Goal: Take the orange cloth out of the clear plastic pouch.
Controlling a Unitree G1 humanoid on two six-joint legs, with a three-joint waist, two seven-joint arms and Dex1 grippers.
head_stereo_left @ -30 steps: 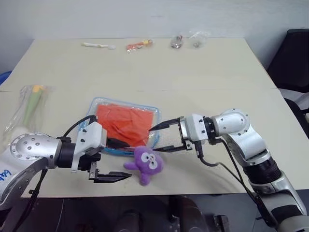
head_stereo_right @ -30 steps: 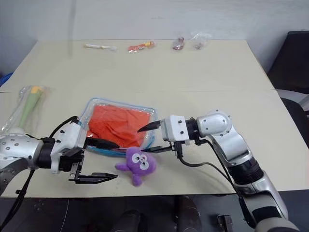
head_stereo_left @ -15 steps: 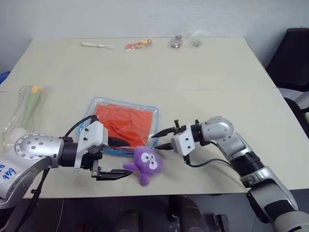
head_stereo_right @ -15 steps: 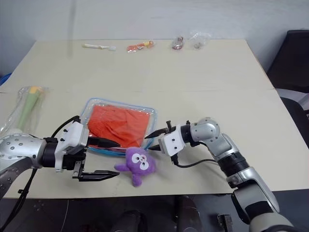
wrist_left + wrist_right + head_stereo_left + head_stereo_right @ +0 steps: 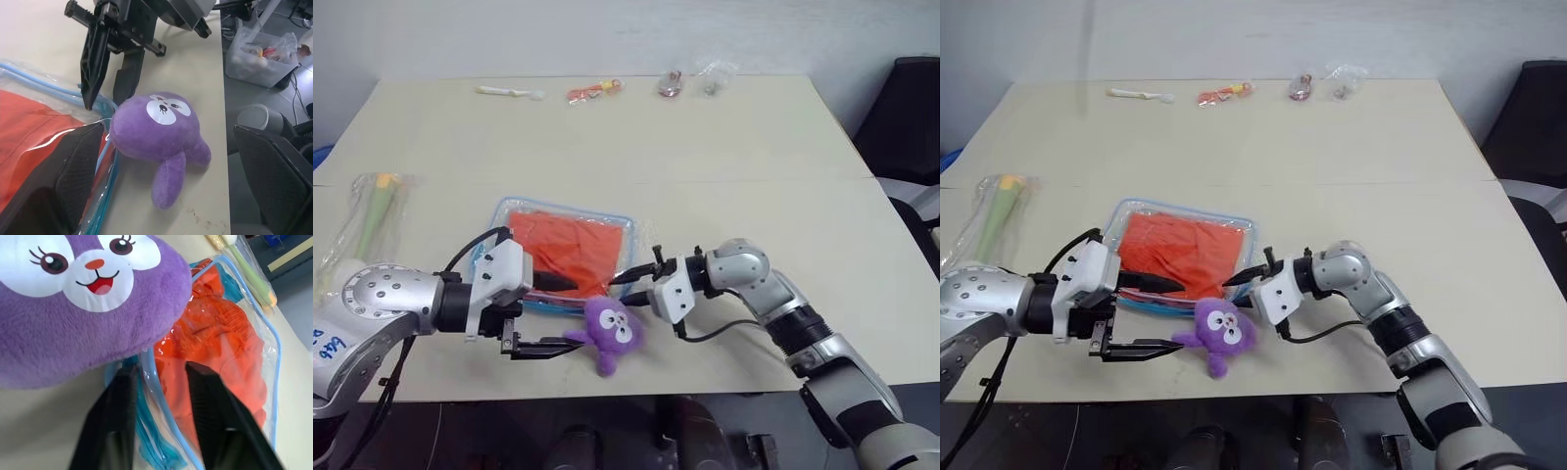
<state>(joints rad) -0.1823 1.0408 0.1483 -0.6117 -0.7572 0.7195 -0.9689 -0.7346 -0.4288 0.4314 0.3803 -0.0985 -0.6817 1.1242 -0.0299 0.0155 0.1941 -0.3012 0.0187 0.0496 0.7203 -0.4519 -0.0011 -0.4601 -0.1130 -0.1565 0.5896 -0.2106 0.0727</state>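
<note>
The clear plastic pouch [image 5: 509, 207] lies flat mid-table, blue trim around it, with the orange cloth [image 5: 573, 245] folded inside. My right gripper [image 5: 619, 288] is at the pouch's near right corner. In the right wrist view its fingers [image 5: 208, 421] stand a narrow gap apart, straddling the blue-trimmed edge [image 5: 149, 396]. My left gripper [image 5: 574, 313] is open wide at the pouch's near edge. Its upper finger [image 5: 553, 282] reaches over the pouch and the lower one hangs above the table front. A purple plush toy [image 5: 612, 333] sits between the two grippers, against the pouch.
A clear bag with a green-white brush [image 5: 377, 211] lies at the left edge. Along the far side are a white stick [image 5: 509, 92], a small orange packet [image 5: 595, 91] and two small clear bags [image 5: 671, 84]. A black chair [image 5: 906, 117] stands to the right.
My right gripper dropped toward the pouch's near right corner, rolled, and its fingers narrowed from wide to a small gap. The left gripper kept still and open.
</note>
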